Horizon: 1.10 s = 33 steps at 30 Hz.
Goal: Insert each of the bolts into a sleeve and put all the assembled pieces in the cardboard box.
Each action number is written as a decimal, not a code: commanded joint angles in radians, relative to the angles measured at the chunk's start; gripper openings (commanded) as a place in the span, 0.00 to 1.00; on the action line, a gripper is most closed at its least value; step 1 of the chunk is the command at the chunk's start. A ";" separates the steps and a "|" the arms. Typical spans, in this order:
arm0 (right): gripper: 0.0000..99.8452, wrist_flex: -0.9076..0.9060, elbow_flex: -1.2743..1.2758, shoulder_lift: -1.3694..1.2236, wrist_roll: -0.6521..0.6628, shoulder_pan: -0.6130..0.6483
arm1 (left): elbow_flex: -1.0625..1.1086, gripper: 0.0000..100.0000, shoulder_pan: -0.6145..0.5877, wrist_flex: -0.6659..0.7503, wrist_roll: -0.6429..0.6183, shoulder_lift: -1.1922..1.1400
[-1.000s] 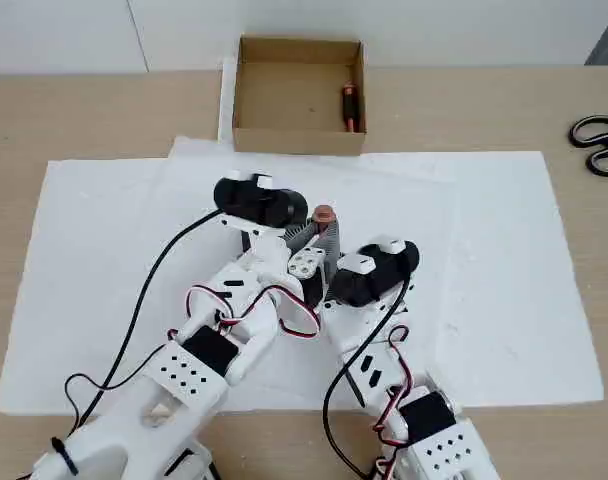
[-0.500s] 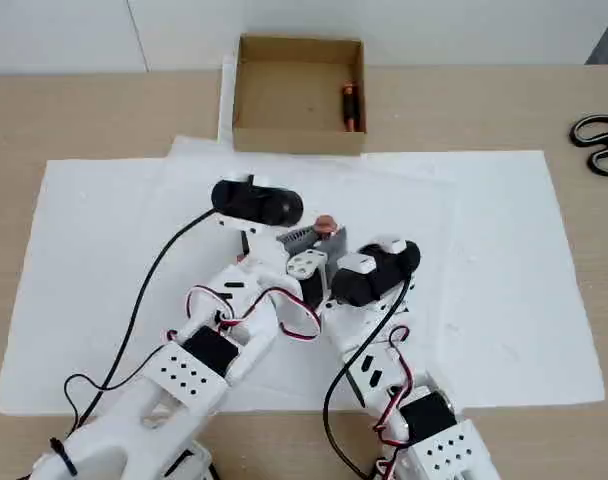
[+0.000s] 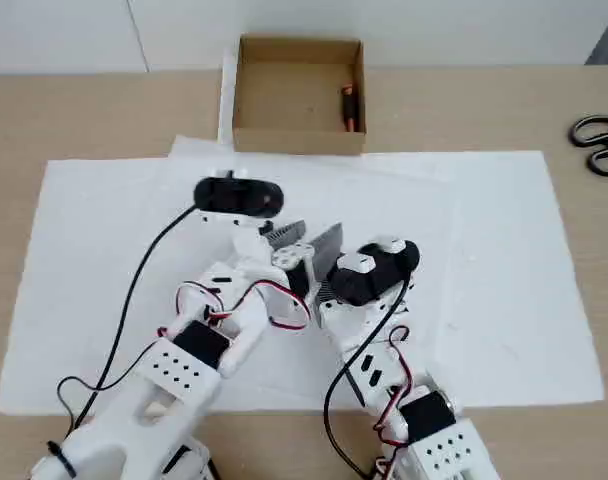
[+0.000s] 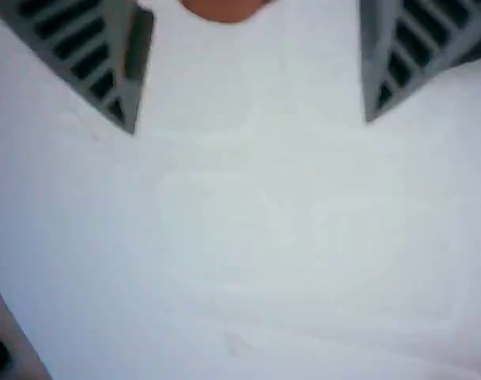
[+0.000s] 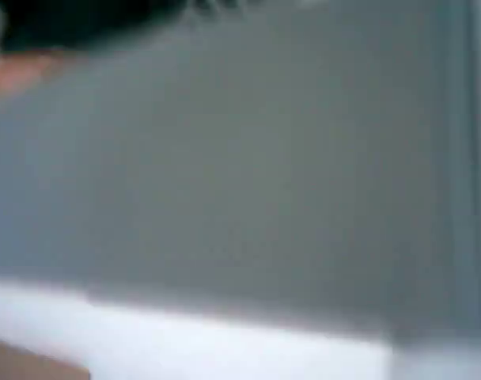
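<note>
left fingers [image 4: 90, 47]: spread wide, gripping nothing | copper piece [image 4: 223, 8]: between them, deep at their base, just released by them | cardboard box [image 3: 299, 141]: well beyond, one assembled piece [image 3: 349, 108] inside

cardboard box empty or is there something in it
Not empty. One copper-coloured piece lies inside the cardboard box, along its right-hand wall in the high view; the rest of its floor is bare.
</note>
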State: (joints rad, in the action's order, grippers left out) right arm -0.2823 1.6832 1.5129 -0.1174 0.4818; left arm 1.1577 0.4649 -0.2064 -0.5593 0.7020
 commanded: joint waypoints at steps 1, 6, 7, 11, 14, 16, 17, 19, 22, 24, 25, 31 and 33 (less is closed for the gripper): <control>0.00 0.002 0.009 0.021 -0.006 0.001 | -0.050 0.18 -0.032 -0.005 0.025 0.009; 0.00 0.005 0.009 0.021 -0.006 -0.002 | -0.084 0.18 -0.092 -0.115 0.034 0.011; 0.00 0.005 0.009 0.021 -0.005 -0.005 | -0.110 0.18 -0.110 -0.172 0.034 0.011; 0.00 0.002 0.006 0.021 -0.005 -0.079 | -0.259 0.20 -0.210 -0.410 0.035 0.011; 0.00 0.002 0.003 0.021 -0.005 -0.133 | -0.335 0.22 -0.292 -0.514 0.035 0.011; 0.00 0.002 0.000 0.021 -0.005 -0.159 | -0.366 0.22 -0.339 -0.560 0.035 0.011; 0.00 -0.001 -0.008 0.016 -0.003 -0.171 | -0.378 0.22 -0.356 -0.589 0.044 0.011; 0.00 -0.062 -0.058 0.010 0.006 -0.200 | -0.414 0.22 -0.382 -0.674 0.084 0.011; 0.00 -0.216 -0.219 0.008 0.041 -0.236 | -0.493 0.22 -0.416 -0.832 0.129 0.008; 0.00 -0.289 -0.353 -0.010 0.069 -0.245 | -0.547 0.22 -0.443 -0.922 0.144 0.006; 0.00 -0.314 -0.417 -0.035 0.087 -0.245 | -0.572 0.22 -0.456 -0.965 0.150 0.006; 0.00 -0.369 -0.761 -0.371 0.130 -0.246 | -0.657 0.22 -0.537 -1.134 0.170 0.009; 0.00 -0.367 -0.879 -0.509 0.132 -0.246 | -0.673 0.22 -0.560 -1.174 0.170 0.009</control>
State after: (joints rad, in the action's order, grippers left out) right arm -0.6475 1.0157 1.1769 0.0023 0.2394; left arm 0.5439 -0.0660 -1.3311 -0.3951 0.7020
